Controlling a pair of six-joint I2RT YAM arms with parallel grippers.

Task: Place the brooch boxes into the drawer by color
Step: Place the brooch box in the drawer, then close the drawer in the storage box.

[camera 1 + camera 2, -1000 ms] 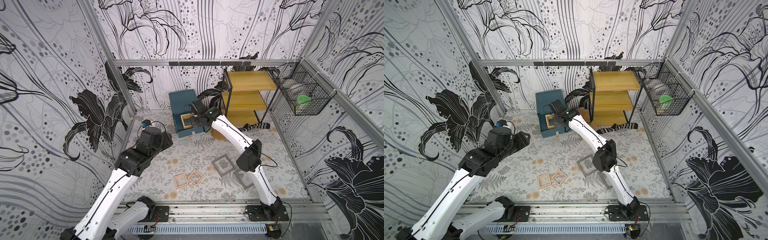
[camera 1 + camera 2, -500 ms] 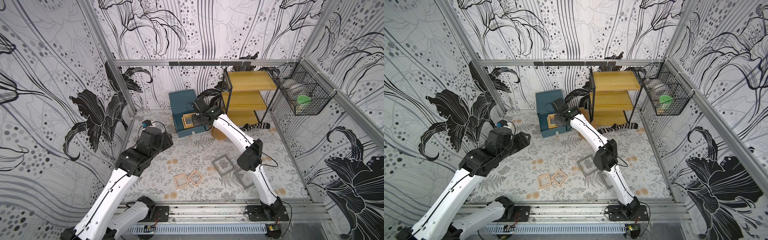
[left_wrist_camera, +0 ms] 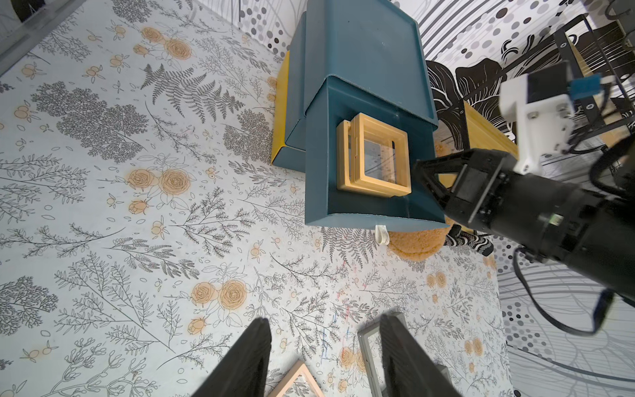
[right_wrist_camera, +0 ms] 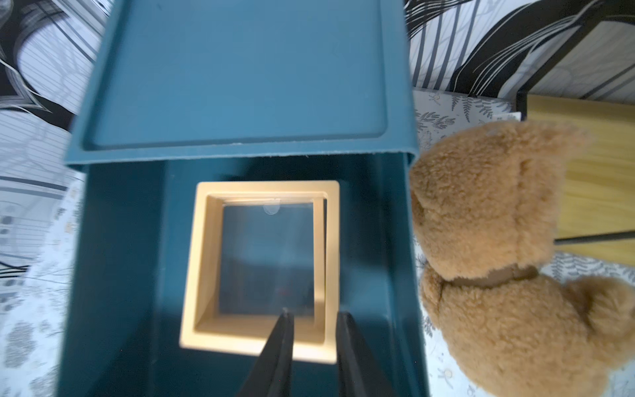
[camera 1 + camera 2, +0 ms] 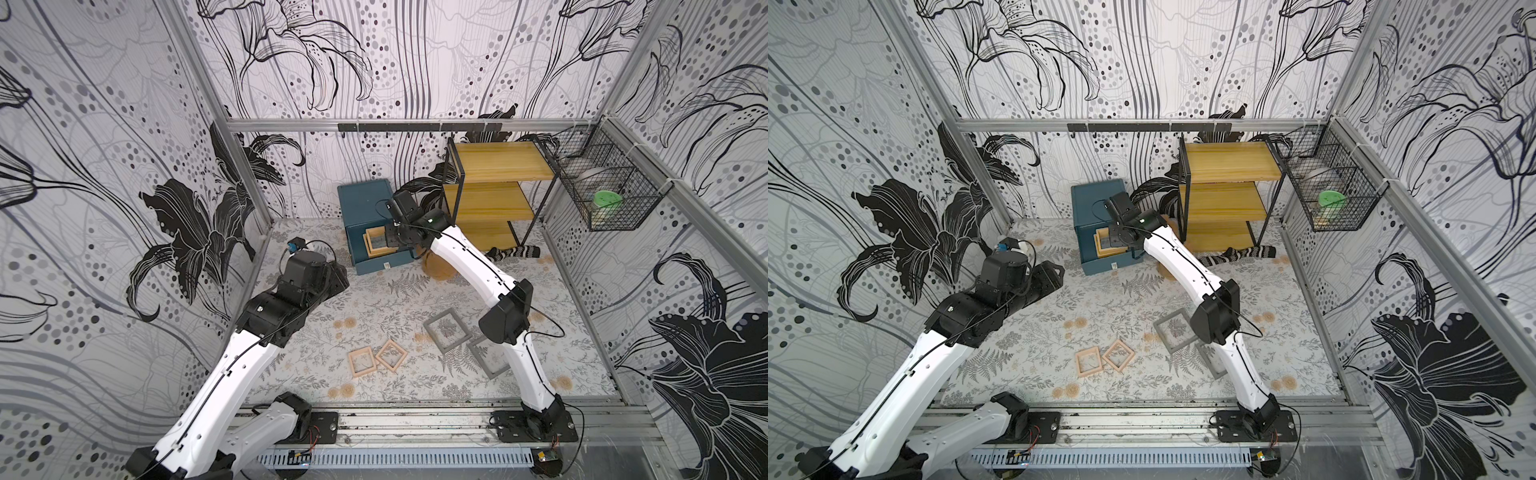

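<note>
Yellow-tan square brooch boxes (image 3: 374,158) lie stacked in the pulled-out drawer (image 3: 364,209) of the dark teal chest (image 3: 364,51), far on the desk (image 5: 374,299). The right tool (image 4: 314,314) is narrowly parted above them; the left tool (image 3: 326,318) is wide, empty.

Two brooch boxes (image 3: 372,187) in the pulled-out drawer (image 3: 319,192), four others (image 5: 447,331) on the mat (image 5: 374,299) before it
</note>
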